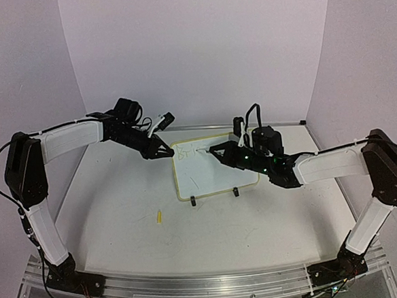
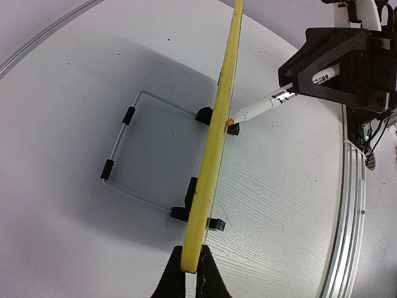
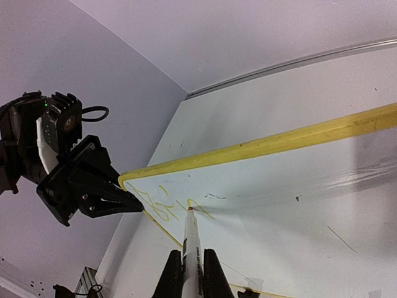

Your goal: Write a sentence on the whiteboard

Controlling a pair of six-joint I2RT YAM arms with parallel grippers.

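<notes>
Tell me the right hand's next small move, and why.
Probably slide the marker tip along the line to start the next letter: the right hand holds it against the whiteboard just past the few strokes of the sentence, and the left hand pinches its edge.

blocked: whiteboard [image 1: 214, 175], wire stand [image 2: 128, 115] behind | free: table [image 1: 259, 233] in front

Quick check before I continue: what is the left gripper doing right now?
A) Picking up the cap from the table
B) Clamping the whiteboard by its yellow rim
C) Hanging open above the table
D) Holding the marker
B: the left gripper is shut on the yellow rim of the whiteboard, steadying it, while the marker sits in the right gripper with its tip on the board's face.
</notes>
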